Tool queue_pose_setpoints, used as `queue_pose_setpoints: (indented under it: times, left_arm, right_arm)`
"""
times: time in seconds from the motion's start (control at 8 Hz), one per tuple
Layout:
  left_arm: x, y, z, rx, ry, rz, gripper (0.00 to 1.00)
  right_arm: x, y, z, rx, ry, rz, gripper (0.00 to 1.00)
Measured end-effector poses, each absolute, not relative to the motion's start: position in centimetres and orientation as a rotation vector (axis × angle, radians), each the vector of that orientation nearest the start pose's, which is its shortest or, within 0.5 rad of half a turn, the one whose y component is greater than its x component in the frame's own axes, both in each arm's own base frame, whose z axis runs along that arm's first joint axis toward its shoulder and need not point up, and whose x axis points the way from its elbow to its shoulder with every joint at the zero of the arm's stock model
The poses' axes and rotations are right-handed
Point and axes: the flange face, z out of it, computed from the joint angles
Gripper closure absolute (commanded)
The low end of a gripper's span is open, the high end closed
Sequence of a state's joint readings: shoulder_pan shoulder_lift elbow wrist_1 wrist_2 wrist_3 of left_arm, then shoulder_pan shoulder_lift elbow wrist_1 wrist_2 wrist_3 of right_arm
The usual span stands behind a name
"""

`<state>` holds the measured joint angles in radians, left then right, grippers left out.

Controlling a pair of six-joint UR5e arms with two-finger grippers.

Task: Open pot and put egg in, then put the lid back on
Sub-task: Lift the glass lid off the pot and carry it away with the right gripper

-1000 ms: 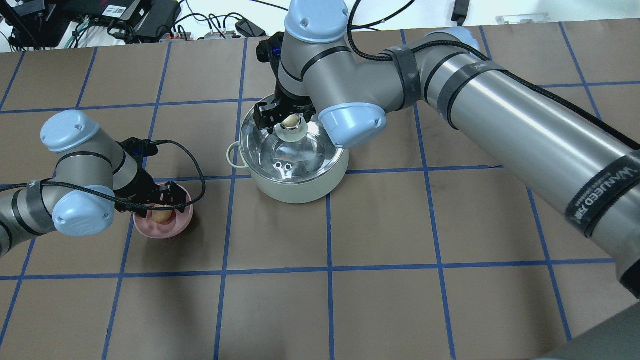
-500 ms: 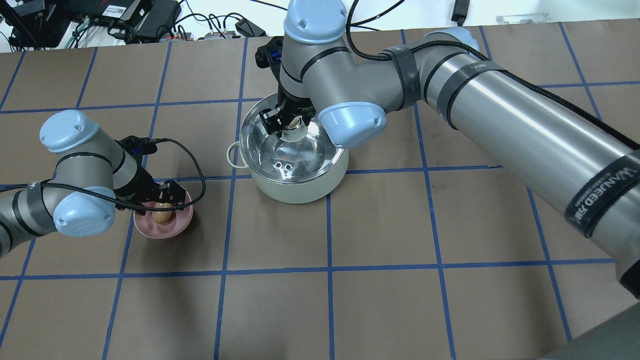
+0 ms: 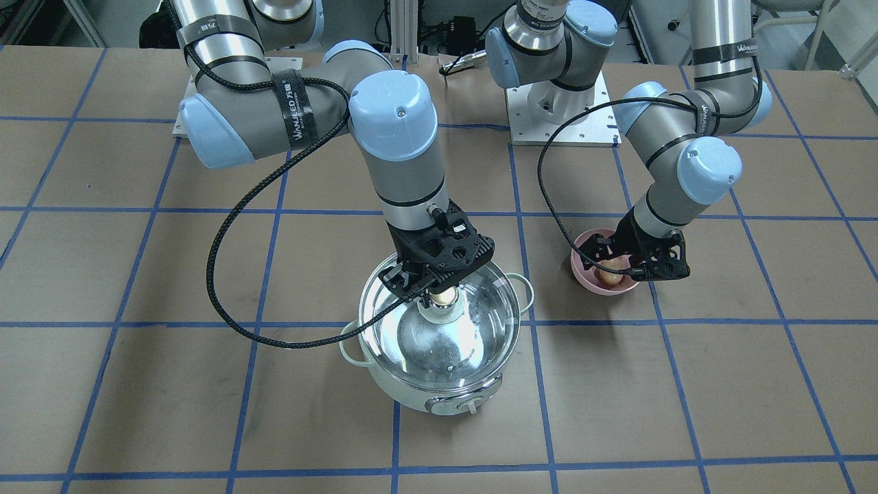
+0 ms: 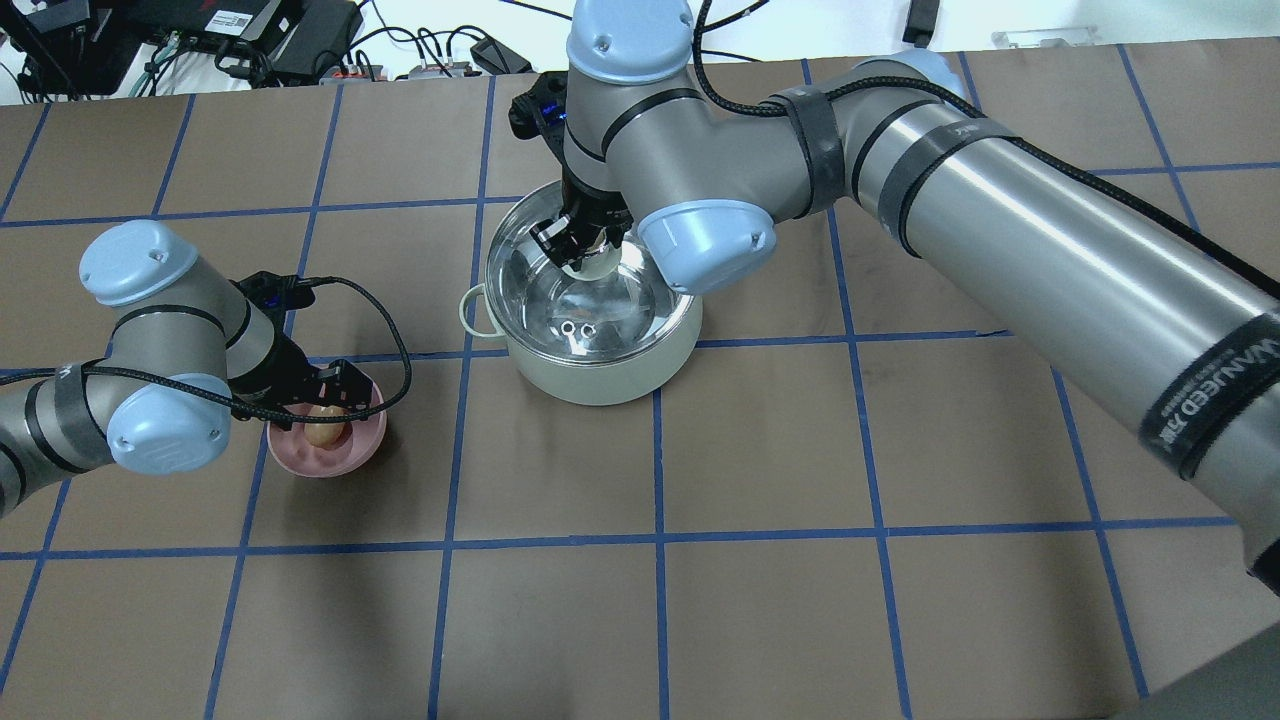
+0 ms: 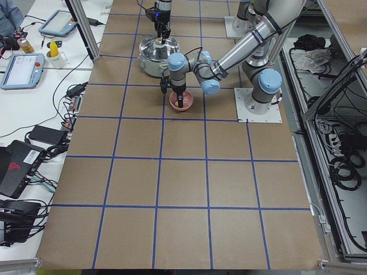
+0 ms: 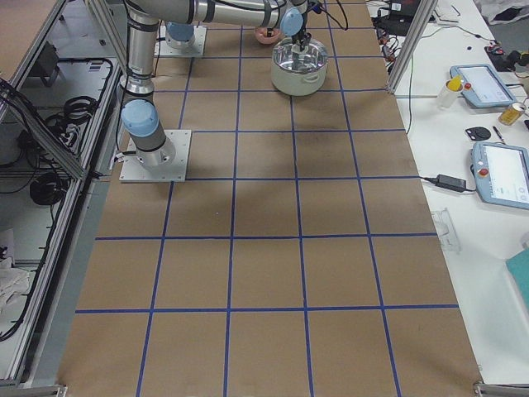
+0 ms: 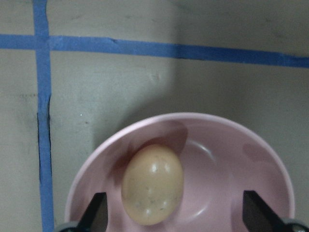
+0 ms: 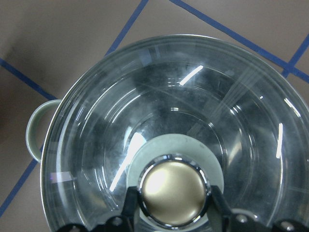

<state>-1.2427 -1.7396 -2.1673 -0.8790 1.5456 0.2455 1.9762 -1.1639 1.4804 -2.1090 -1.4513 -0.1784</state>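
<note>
The pale mint-white pot (image 4: 600, 375) stands mid-table with the clear glass lid (image 4: 610, 305) resting on it. My right gripper (image 4: 582, 240) reaches down over the lid, its fingers pressed on both sides of the gold-topped knob (image 8: 174, 193), shut on it. The pot's control knob (image 3: 472, 406) faces away from me. The tan egg (image 7: 152, 183) lies in the small pink bowl (image 4: 325, 462) to the pot's left. My left gripper (image 4: 325, 412) hangs open just over the bowl, one fingertip on each side of the egg (image 3: 610, 276), not touching it.
Brown table with a blue tape grid. The pot's loop handle (image 4: 470, 310) sticks out toward the bowl. Cables, electronics and tablets lie past the table's far edge (image 4: 250, 40). The right arm's forearm (image 4: 1050, 250) spans the table's right half.
My right gripper's jaws, open around the lid's knob a second ago, have closed onto it. My left gripper has stayed still over the egg.
</note>
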Motion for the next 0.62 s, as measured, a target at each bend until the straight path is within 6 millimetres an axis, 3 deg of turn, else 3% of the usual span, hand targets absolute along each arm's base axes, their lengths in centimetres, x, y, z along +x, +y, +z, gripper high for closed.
queue_pose_setpoints:
  times: [0.38,0.62]
  left_arm:
    - [1.6,-46.8,20.5,-0.131,3.181,0.090,0.03]
    - [1.6,-47.0,20.6,-0.131,3.178,0.062,0.03]
  right_arm:
    - [38.3,-52.7,40.6,-0.875,2.848,-0.340,1.00]
    - [36.3,-51.7,44.3,-0.853,2.863,-0.375,1.00]
